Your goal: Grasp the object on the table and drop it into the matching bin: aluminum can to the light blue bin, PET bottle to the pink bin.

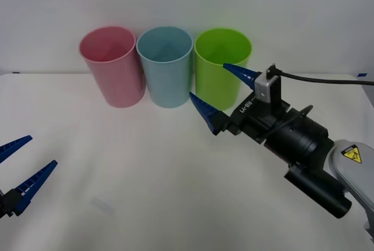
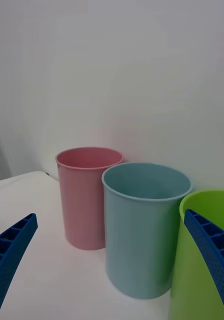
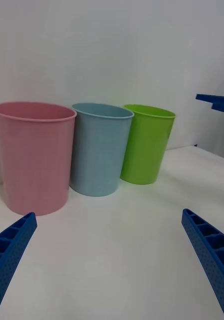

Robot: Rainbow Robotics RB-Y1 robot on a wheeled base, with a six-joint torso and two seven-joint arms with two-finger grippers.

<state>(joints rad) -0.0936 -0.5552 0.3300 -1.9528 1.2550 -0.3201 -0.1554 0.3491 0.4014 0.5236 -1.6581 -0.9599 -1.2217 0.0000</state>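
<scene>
The aluminum can was not between my fingers, and I could not tell where it lay. Judging by my empty right gripper (image 1: 208,80) held up close to the bins, it may well have been inside the light blue bin (image 1: 166,75), whose bottom I could not see.

My right gripper hung above the table (image 1: 146,175) with its two blue fingers spread wide and nothing in them. It pointed toward the row of bins. The lime green bin (image 1: 219,87) stood right in front of its fingertips, the light blue bin just beyond that and to its left, and the pink bin (image 1: 114,75) farthest to the left. Being raised to about rim height suits a release over an open mouth rather than a pick from the table. That much is my reading only.

My left gripper (image 1: 42,150) waited well back from the bins, also wide open and empty. It faced the light blue bin and kept out of the right arm's way.

The three bins stood upright, side by side and touching or nearly so, at the far edge of the table. That left the wide near part free for reaching. The table was plain, flat and white, with a faint grey smudge between my two grippers. Behind the bins rose a bare white wall.
</scene>
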